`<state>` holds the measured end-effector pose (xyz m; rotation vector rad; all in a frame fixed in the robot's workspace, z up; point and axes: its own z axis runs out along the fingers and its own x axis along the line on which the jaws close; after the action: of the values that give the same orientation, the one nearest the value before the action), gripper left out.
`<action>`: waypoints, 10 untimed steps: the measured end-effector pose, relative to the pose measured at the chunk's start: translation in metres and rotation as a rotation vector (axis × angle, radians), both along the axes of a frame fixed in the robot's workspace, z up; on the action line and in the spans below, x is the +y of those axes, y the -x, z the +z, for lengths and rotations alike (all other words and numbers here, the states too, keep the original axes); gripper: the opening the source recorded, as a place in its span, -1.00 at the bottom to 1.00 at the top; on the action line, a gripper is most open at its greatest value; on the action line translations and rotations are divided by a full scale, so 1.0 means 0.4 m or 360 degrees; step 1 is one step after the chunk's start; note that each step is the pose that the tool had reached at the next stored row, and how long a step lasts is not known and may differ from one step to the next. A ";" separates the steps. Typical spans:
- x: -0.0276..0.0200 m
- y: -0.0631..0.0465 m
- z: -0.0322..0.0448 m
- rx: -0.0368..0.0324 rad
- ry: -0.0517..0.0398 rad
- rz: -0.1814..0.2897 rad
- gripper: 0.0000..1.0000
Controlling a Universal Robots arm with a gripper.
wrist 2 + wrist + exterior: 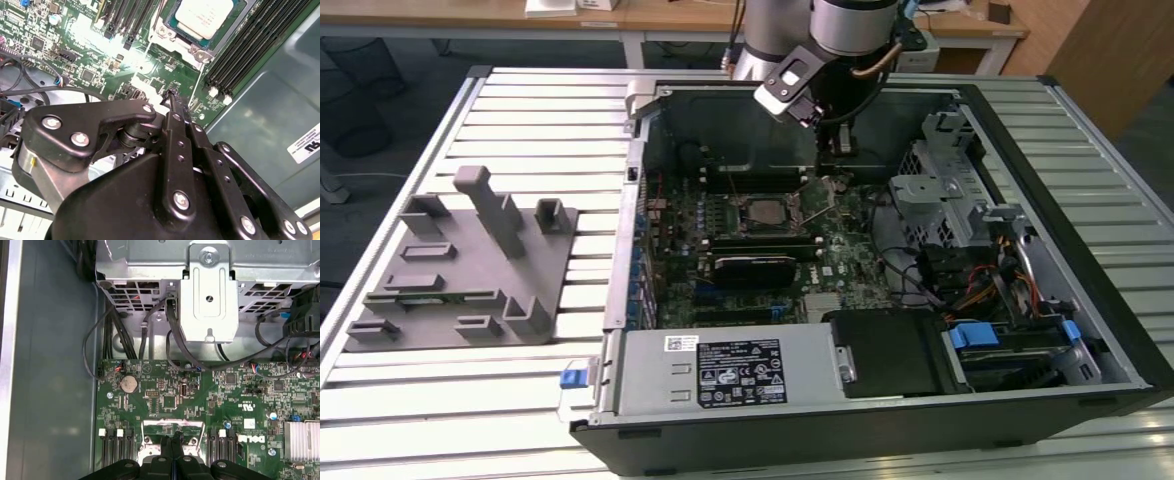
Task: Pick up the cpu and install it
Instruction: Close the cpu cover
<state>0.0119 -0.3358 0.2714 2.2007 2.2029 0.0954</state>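
**A:** Where's the cpu [204,16] right now?

**B:** In the second wrist view it lies flat in the metal-framed socket [199,54] of the green motherboard [95,60], silvery top up.

**A:** And the gripper [173,100]?

**B:** It hangs low over the board, just beside the socket and apart from the chip. In the first wrist view the fingers [164,446] are pressed tight together with nothing between them.

**A:** What does the exterior view show?

**B:** The arm reaches down into the open computer case [854,420], toward the exterior view's right of the socket. The grey holder block [460,265] sits well apart on the slatted surface [547,110], at the exterior view's left of the case.
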 end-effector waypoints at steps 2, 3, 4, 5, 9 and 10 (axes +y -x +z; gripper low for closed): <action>0.000 0.000 0.000 0.0000 0.0000 0.0000 -0.79; 0.000 0.000 0.000 0.0000 0.0000 0.0000 -0.79; 0.000 0.000 0.000 0.0000 0.0000 0.0000 -0.79; 0.000 0.000 0.000 0.0000 0.0000 0.0000 -0.79; 0.000 -0.003 -0.001 0.0000 0.0000 0.0000 -0.79; 0.001 -0.004 -0.001 0.0000 0.0002 0.0000 -0.79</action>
<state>0.0137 -0.3355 0.2709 2.2001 2.2025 0.0942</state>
